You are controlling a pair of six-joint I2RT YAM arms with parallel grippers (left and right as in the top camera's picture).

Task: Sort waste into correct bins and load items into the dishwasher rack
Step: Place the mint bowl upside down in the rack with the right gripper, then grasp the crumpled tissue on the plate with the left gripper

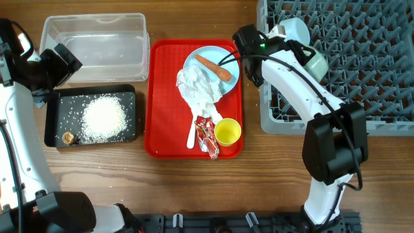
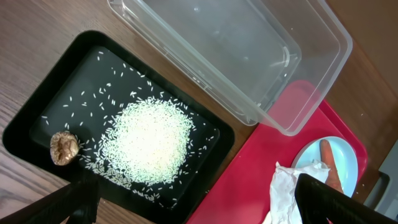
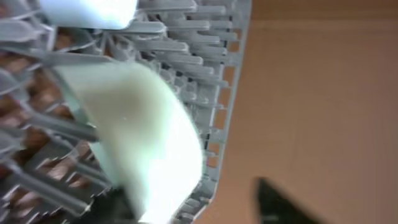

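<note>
A pale teal bowl (image 3: 143, 124) stands on edge among the pegs at the left edge of the dishwasher rack (image 1: 362, 58), with a second bowl (image 1: 294, 29) just beyond it. The right jaws are at this bowl, but the blurred wrist view leaves unclear whether they grip it. Loading the rack looks like the step in hand. Next would be seating the bowl, backing off cleanly, then taking the yellow cup (image 1: 228, 131) on the red tray (image 1: 162, 97). The left jaws gape wide, empty, above the black tray (image 2: 43, 118) on the bench (image 1: 194, 188).

2 bowls (image 1: 295, 30) (image 1: 317, 63), 2 bins (image 1: 94, 53) (image 1: 53, 118)
</note>
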